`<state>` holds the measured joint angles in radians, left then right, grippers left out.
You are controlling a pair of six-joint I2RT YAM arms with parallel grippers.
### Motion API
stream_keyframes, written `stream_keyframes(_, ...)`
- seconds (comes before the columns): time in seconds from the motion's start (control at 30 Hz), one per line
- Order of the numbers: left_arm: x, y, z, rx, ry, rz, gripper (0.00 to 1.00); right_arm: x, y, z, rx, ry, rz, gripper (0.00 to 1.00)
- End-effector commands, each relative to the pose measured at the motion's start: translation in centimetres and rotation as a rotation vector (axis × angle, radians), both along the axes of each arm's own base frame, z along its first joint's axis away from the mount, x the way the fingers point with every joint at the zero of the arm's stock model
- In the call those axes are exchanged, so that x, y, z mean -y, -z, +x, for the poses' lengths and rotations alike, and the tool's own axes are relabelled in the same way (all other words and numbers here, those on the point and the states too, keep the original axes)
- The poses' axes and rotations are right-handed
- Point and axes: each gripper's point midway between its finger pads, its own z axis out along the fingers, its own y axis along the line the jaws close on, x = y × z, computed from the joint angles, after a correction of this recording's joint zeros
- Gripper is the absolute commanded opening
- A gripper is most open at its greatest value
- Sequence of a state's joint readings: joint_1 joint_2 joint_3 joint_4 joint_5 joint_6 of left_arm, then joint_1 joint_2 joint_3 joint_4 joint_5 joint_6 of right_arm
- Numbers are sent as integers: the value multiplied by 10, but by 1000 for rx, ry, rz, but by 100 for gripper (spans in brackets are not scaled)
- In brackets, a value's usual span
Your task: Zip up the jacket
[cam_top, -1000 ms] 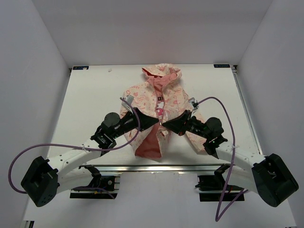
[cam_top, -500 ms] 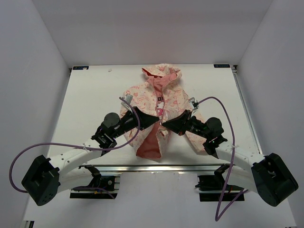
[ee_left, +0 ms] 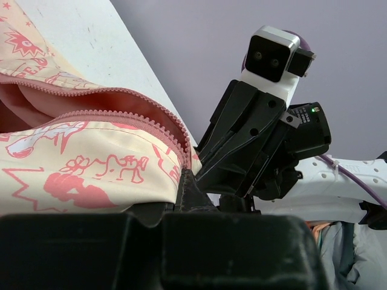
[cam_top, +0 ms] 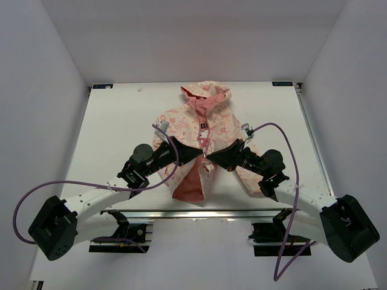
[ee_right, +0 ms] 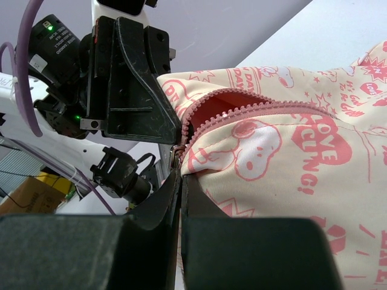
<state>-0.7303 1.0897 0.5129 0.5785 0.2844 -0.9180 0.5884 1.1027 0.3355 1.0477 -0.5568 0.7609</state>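
The left claw [cam_top: 195, 156] is closed, its tips pinching the edge of the jacket [cam_top: 181, 124] right beside the zipper [ee_right: 266, 110] teeth; the right claw [cam_top: 213, 158] is closed too, tip to tip with the left one across the front opening, and it seems to nip the zipper at the point where the two rows of teeth meet, though the wrist view is too cramped to tell the pull tab from the cloth beside it.

Outward from that meeting point the zipper's long axis runs straight from the near edge of the table [cam_top: 121, 121] toward the far edge; on the near side of the claws the front gapes and the pink lining [cam_top: 190, 184] shows down to the hem; on the far side the pink strip leads up to the hood [cam_top: 208, 93], which points at the far edge.

The jacket lies flat on its back about the middle of the table, sleeves well short of the left and right edges.

Both arms reach the seam equally, so neither is nearer; the move ahead turns on direction alone: I judge the right claw must draw away from the arm bases, along the strip toward the hood, while the left claw holds the cloth taut against that pull; any sideways drift would likely buckle the teeth.
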Motion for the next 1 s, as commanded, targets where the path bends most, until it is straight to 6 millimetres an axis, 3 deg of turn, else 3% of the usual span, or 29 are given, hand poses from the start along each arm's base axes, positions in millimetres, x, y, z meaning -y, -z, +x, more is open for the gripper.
stream_keyframes(0.0, -3, -9, 0, 23, -9, -34, 0, 0, -25, 6, 71, 20, 52, 0)
stream_keyframes(0.6, -8, -22, 1, 35, -42, -100, 0, -1, -21, 0, 66, -9, 45, 0)
stream_keyframes(0.97, -3, -16, 2, 12, -25, -99, 0, -3, -27, 1, 76, -23, 56, 0)
